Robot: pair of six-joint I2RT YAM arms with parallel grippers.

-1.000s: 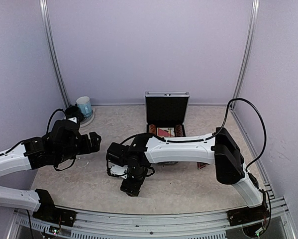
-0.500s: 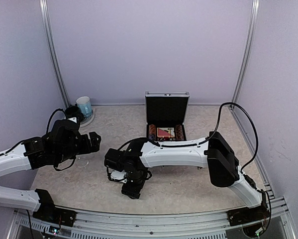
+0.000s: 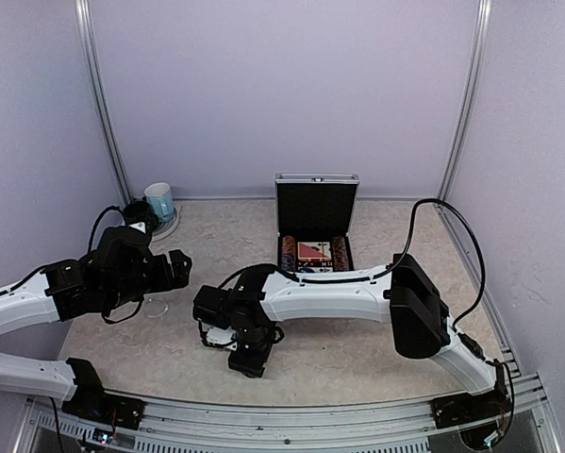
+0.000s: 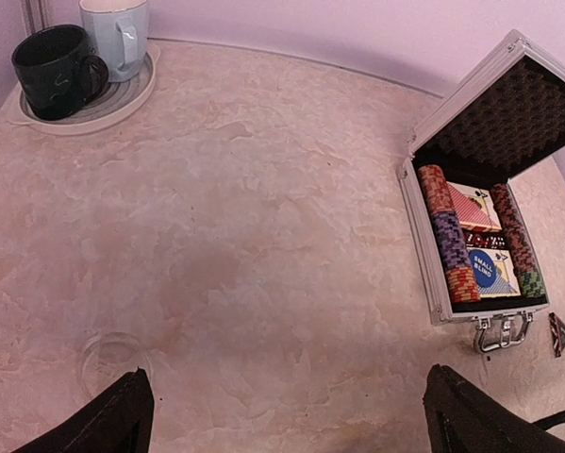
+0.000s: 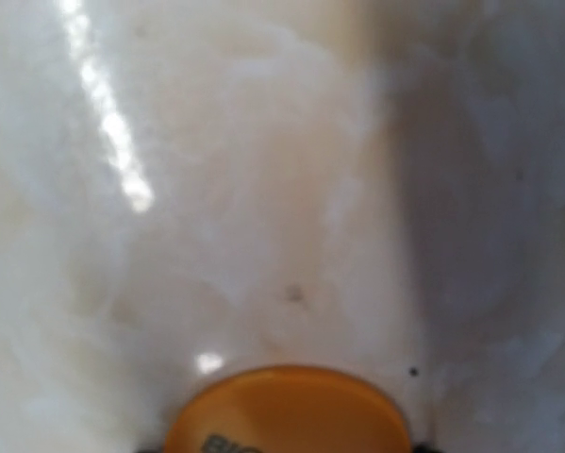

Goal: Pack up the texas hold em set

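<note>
left gripper (image 4: 286,374): jaws spread fully wide, nothing between them, touching nothing. It hangs above the table (image 4: 216,208) on the left side. Its 2 fingers (image 4: 112,420) sit in the bottom corners of the left wrist view.

right gripper (image 3: 227,332): arm stretched across to left of centre, tool pointed down, low over the table. In the top view the wrist hides the jaws. The right wrist view is blurred and shows no clear finger. The jaws stand about half open and are closing; cannot tell whether they touch anything.

orange button (image 5: 287,411): flat on the table at the bottom edge of the right wrist view, right under the tool, with part of some dark lettering showing. Contact with the tool: cannot tell.

case (image 4: 422,241): open, at the back of the table right of centre, well apart from both tools. Its lid (image 4: 508,113) stands up, black foam inside. Inside are 2 rows of chip stacks (image 4: 447,245) lying on their sides along the left and right walls. Between them are a card deck (image 4: 471,203) and a blue button (image 4: 487,267) reading SMALL BLIND. The handle (image 4: 497,332) faces the near side.

triangular marker (image 4: 559,332): dark, on the table just beside the handle, outside the case.

dark mug (image 4: 56,58) and light blue mug (image 4: 115,33) stand side by side on a round tray (image 4: 84,106) in the far left corner.
</note>
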